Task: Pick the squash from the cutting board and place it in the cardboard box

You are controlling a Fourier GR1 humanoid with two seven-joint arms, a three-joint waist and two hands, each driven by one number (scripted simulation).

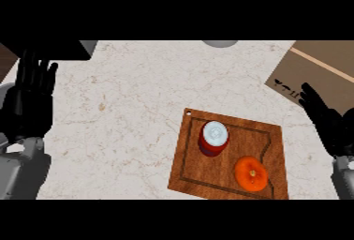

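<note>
squash (251, 173) sits untouched on the near end of the cutting board (200, 173), a red can (214, 138) just beyond it. my right hand (328, 124) hangs right of the board, fingers straight, holding nothing, placed between squash and cardboard box (325, 65), i'd judge for a short carry; left hand (31, 98) rests open at the left edge.
</note>
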